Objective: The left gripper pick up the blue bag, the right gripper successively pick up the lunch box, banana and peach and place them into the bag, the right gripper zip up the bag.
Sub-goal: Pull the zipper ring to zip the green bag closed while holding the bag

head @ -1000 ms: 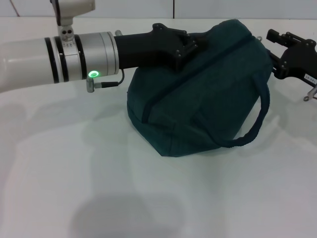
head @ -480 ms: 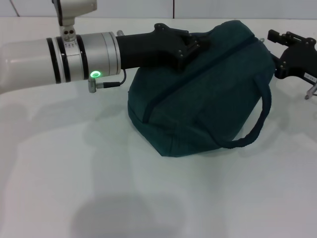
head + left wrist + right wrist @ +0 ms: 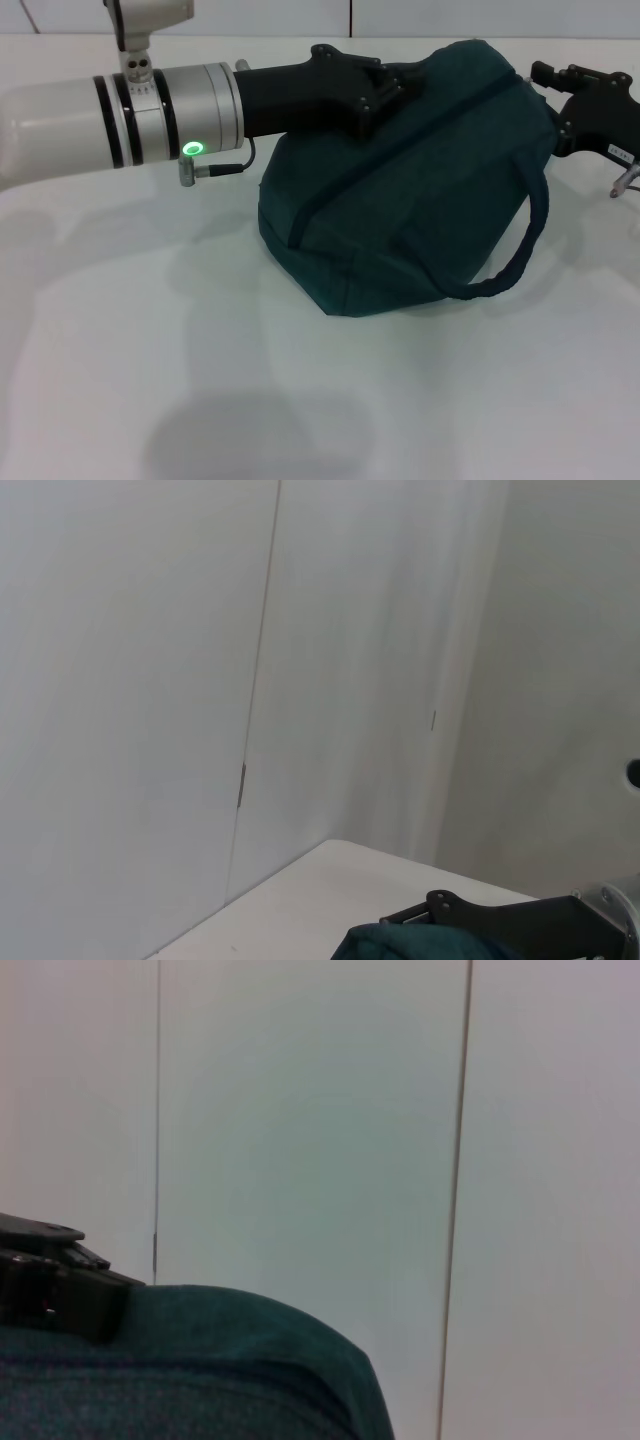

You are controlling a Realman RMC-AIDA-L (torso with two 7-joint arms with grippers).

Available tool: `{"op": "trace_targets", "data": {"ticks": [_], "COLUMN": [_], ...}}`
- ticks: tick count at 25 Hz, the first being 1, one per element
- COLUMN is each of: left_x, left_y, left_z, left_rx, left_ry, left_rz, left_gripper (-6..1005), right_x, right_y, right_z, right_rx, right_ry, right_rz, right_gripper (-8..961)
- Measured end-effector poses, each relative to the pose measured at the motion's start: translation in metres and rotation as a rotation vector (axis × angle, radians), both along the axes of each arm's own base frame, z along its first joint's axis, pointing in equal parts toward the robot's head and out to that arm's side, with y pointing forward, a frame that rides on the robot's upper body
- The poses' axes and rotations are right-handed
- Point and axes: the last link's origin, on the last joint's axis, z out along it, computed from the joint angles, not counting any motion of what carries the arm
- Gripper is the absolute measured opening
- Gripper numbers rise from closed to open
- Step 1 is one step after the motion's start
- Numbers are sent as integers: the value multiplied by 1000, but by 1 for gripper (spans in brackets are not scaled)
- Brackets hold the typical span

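While blue bag (image 3: 400, 190) sits bulging and apparently zipped near worktop's far right edge, w/ left gripper (image 3: 385, 90) clamped on its top fabric and right gripper (image 3: 548, 88) at its far end, grip unclear: hold steady, finish zip gently, w/o tugging.

count of what shows

one blue bag (image 3: 410, 190) on one white table (image 3: 150, 350), with one loop handle (image 3: 520, 250) in sight. two grippers: one left gripper (image 3: 385, 90) and one right gripper (image 3: 560, 95). one green light (image 3: 187, 150) on the left wrist.
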Motion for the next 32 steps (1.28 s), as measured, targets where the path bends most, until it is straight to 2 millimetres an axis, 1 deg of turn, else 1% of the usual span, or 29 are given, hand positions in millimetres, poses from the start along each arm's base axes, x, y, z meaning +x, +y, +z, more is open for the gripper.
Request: {"op": "trace_targets", "data": {"ticks": [2, 7, 13, 16, 19, 27, 32], "left_x": [0, 1, 2, 3, 3, 4, 4], "left_y": [0, 0, 0, 1, 1, 2, 2], "left_z": [0, 0, 0, 0, -1, -2, -3], "left_rx": [0, 0, 0, 1, 0, -1, -6], "left_ry": [-1, -2, -2, -10, -13, -11, -12], "left_rz": [-1, -2, -4, -2, 0, 4, 4], "left_gripper": [99, 102, 106, 108, 109, 114, 117], "right_x": [-1, -2, 0, 5, 10, 18, 21], "right_y": [0, 1, 3, 4, 4, 3, 3], "right_z": [0, 0, 4, 6, 4, -10, -12], "right_rx": [-1, 2, 32, 51, 45, -4, -5], "right_ry": [-2, 0, 37, 51, 44, -5, -16], "right_rz": [3, 6, -25, -60, -88, -136, -159], "right_gripper": [408, 201, 95, 65, 34, 28, 27]}}
